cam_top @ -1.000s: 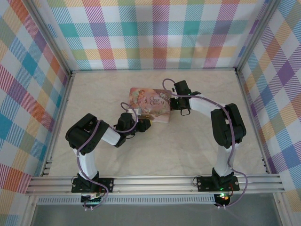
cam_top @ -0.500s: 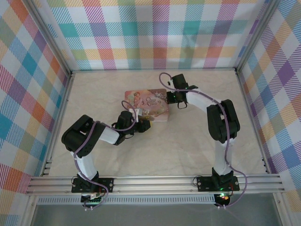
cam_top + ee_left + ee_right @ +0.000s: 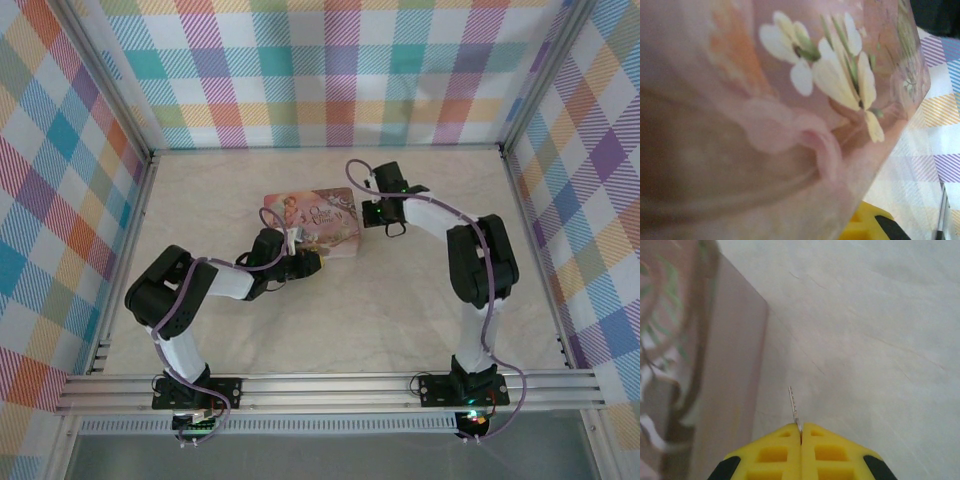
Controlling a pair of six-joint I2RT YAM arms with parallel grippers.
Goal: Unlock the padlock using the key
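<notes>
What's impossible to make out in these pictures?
Padlock: top view, too small to pick out by the pink tin.
Left gripper: tiny in top view, cut by the left wrist view's bottom edge; open or shut unclear.
Key: right wrist view, edge-on in the shut right gripper; teeth unreadable.
Tin's artwork: left wrist view, blurred, too close.

Pink tin (image 3: 765,150) v. close, blurry, white flowers on lid; yellow end effector fingertip (image 3: 857,228) below tin's lower-right corner; plaid wall (image 3: 945,110) right of tin.
</notes>
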